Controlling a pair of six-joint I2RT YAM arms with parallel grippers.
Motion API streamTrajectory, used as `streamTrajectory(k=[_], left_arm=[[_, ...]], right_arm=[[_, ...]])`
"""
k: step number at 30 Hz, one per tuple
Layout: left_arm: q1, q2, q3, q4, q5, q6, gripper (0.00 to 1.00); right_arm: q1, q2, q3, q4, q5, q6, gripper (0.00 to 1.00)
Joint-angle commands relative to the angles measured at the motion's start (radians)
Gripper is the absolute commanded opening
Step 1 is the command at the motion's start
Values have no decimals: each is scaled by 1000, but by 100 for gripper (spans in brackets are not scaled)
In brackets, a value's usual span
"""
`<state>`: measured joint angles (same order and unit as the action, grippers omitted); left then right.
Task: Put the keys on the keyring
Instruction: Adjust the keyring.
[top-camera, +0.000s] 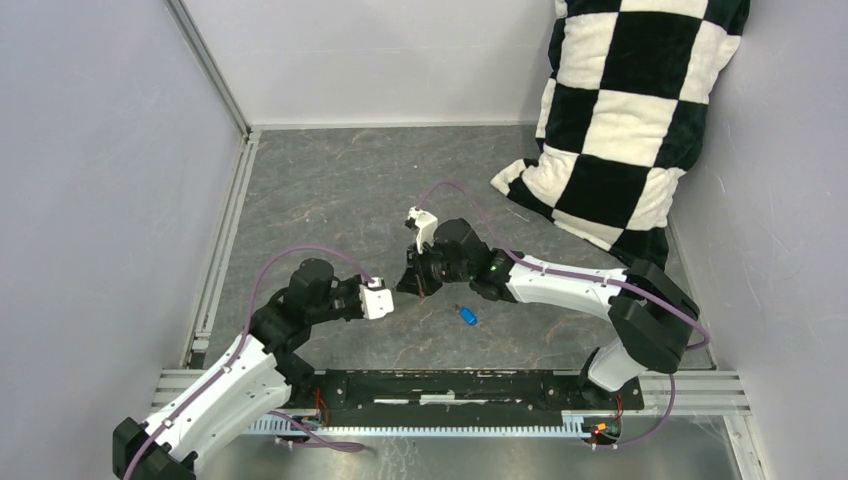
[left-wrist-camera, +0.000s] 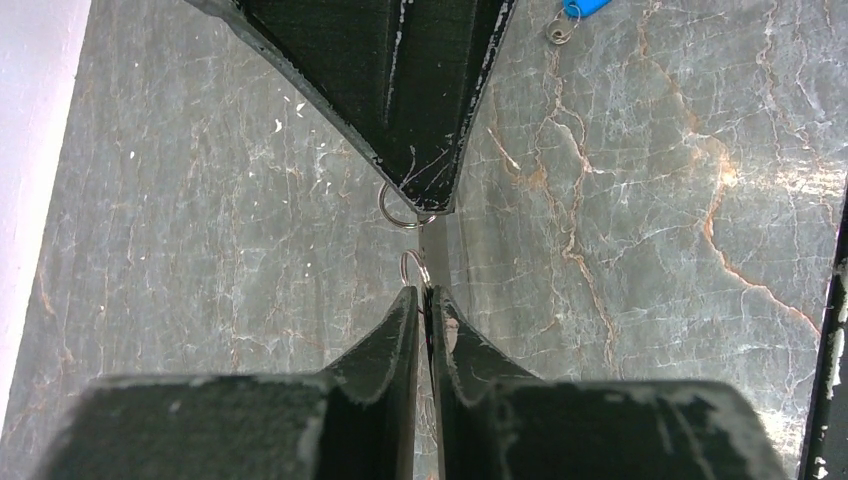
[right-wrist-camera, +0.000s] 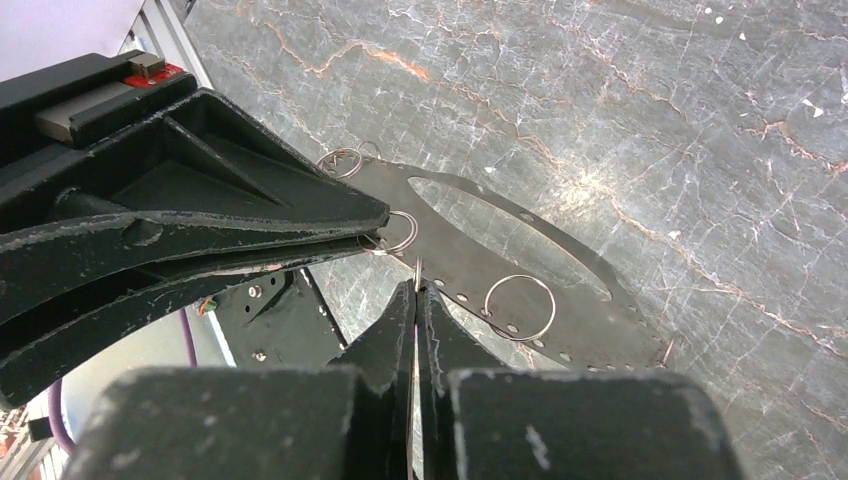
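The keyring (right-wrist-camera: 575, 310) is a flat dark-grey metal hoop with small holes and small wire rings on it, held in the air between both grippers. It is a thin strip edge-on in the left wrist view (left-wrist-camera: 441, 250). My left gripper (left-wrist-camera: 428, 295) is shut on its edge, with a small ring showing at the tips. My right gripper (right-wrist-camera: 417, 290) is shut on it from the opposite side. The two grippers meet tip to tip in the top view, left (top-camera: 392, 296) and right (top-camera: 412, 282). A blue-headed key (top-camera: 467, 316) lies on the table just right of them, apart from both; it also shows in the left wrist view (left-wrist-camera: 585, 6).
A black-and-white checkered cushion (top-camera: 630, 110) leans in the back right corner. Grey walls close the left, back and right sides. A black mounting rail (top-camera: 450, 385) runs along the near edge between the arm bases.
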<state>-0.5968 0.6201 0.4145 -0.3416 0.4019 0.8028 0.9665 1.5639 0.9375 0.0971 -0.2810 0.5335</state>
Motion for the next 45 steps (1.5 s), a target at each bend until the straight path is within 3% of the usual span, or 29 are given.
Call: streamTrajectory(k=[1,5,8,11,12,14,20,27,29,33,37,45], left_arm=[[0,-12,33,36,26,-73,14],[1,-15,29,55,23,-79,8],[1,-25,24,59,26,-73,2],[1,-49,26,26,54,-19,2],[1,-62,30,6,77,11,2],[2,-92,38,-40,133,102,2],[1,-207,60,-175,306,456,2],[1,-349,-1,-189,374,863,2],[1,-372,-11,-176,385,922,2],[2,-389,-9,-174,434,984,2],[1,-387,6,-173,463,1004,2],[0,-318,100,-154,547,835,2]], right_arm=[[8,-41,-1,40,-19,-22,0],[7,-47,-5,25,-27,-33,2],[6,-55,-3,2,-32,-64,11],[-7,-74,21,-58,-33,-143,39],[-14,-87,29,-70,-46,-186,59],[-37,-116,42,-86,-78,-257,67],[-118,-166,82,-129,-229,-360,60],[-128,-160,1,94,-503,-155,61],[-128,-170,-26,104,-530,-165,61],[-126,-232,-53,64,-505,-335,58],[-121,-311,-108,130,-458,-458,54],[-47,-455,-233,213,-337,-903,50]])
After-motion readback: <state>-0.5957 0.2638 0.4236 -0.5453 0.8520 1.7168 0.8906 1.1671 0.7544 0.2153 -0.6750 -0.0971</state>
